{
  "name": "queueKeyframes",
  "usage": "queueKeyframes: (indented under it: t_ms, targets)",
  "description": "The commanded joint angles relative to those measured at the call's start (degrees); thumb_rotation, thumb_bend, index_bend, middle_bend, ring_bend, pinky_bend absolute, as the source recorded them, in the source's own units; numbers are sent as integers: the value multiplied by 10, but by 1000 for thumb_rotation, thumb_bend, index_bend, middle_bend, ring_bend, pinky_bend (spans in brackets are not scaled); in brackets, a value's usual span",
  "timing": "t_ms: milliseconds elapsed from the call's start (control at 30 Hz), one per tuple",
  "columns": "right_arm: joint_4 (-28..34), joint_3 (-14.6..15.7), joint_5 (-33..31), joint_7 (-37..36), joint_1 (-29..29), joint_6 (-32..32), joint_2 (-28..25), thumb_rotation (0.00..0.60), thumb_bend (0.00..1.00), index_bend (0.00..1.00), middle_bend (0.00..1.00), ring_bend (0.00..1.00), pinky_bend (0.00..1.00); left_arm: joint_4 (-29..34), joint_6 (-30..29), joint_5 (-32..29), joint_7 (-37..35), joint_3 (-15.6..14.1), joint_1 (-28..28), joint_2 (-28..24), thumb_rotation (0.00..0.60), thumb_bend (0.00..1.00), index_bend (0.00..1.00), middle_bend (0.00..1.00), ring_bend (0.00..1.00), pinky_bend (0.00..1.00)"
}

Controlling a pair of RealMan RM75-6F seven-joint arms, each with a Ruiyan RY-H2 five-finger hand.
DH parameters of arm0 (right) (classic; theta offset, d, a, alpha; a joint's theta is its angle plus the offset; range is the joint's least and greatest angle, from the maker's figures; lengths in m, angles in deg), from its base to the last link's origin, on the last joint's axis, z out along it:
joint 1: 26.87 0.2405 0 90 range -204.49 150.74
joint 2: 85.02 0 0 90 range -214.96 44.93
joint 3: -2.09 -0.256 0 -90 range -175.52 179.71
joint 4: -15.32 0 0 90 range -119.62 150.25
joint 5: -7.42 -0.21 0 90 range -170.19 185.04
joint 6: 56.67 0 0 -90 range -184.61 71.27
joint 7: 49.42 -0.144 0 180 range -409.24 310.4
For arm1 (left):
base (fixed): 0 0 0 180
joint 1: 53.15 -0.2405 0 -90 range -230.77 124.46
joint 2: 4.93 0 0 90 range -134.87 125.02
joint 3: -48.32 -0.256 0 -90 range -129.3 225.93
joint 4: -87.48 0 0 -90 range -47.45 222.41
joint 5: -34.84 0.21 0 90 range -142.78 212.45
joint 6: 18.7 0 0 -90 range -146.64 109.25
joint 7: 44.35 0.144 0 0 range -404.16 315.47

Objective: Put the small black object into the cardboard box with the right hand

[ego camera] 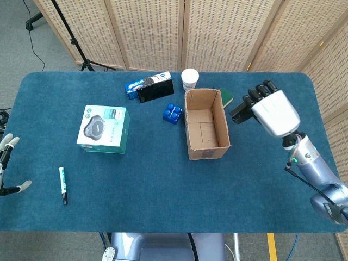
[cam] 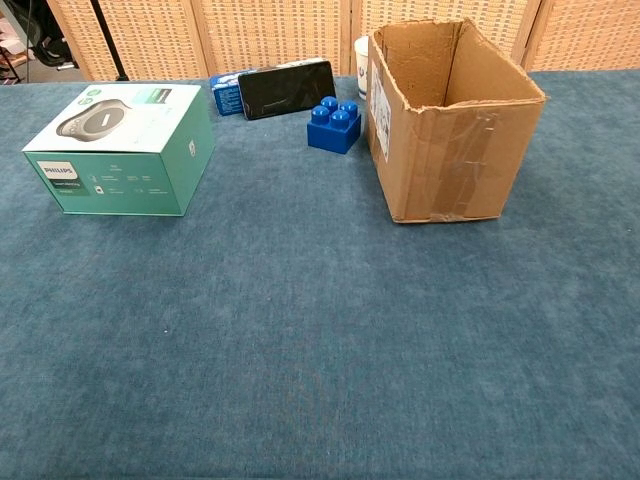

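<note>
The open cardboard box (ego camera: 208,151) stands upright right of the table's middle, and the chest view shows its taped front wall (cam: 450,160). My right hand (ego camera: 270,109) hovers just right of the box's far end, above the table. Its curled fingers grip a small black object (ego camera: 238,113) that pokes out toward the box. The object is beside the box's right wall, not over the opening. The chest view does not show this hand. My left hand (ego camera: 6,163) hangs at the far left table edge, fingers apart and holding nothing.
A teal speaker carton (ego camera: 103,129) sits left of centre. A black phone (ego camera: 155,90), a blue toothpaste pack (ego camera: 134,86), a blue brick (ego camera: 172,113), a white cup (ego camera: 190,79) and a green item (ego camera: 227,97) lie near the box's far end. A marker (ego camera: 62,185) lies front left.
</note>
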Motion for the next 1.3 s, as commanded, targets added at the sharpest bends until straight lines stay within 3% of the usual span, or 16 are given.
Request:
queueKeyframes:
  t_ms: [33,167,233,567,633,667,733,800,833,1067,1200,1300]
  targets:
    - [-20,-1,5,92,49,-60,35,600,414,682,606,433,356,0,4,0,-4,0,2,-2,600,0,0,0,0,0]
    - [-35,3,3,153,76,-94,65,600,414,682,606,433,356,-2,13,-3,-15,-1,4,-5,600,0,0,0,0,0]
    - [-64,23,17,222,94,-128,88,600,413,682,606,433,356,-5,17,-5,-26,0,5,-9,600,0,0,0,0,0]
    - [-85,45,30,334,99,-119,139,600,414,682,596,433,356,-9,29,0,-41,-3,11,-14,600,0,0,0,0,0]
    - [-83,45,23,394,101,-132,152,600,400,668,551,417,356,-9,33,-1,-46,-3,12,-15,600,0,0,0,0,0]
    - [-76,40,7,420,98,-140,155,600,385,600,476,365,353,-9,33,-1,-46,-3,12,-15,600,0,0,0,0,0]
    - [-48,25,-41,486,86,-153,159,600,341,311,210,144,281,-9,32,-1,-48,-3,12,-16,600,0,0,0,0,0]
    - [-25,16,-69,523,79,-153,162,600,291,98,38,15,178,-9,33,-1,-48,-4,12,-16,600,0,0,0,0,0]
    - [-13,12,-82,543,76,-151,162,600,267,35,2,0,138,-9,33,-1,-49,-4,12,-16,600,0,0,0,0,0]
    - [67,6,-135,637,51,-113,148,600,260,0,0,0,120,-10,31,2,-55,-5,11,-18,600,0,0,0,0,0]
    - [116,8,-126,608,25,-68,114,600,260,0,0,0,120,-11,30,1,-62,-4,10,-21,600,0,0,0,0,0]
    - [141,14,-100,544,-4,-20,81,600,260,0,0,0,120,-13,28,1,-65,-4,9,-21,600,0,0,0,0,0]
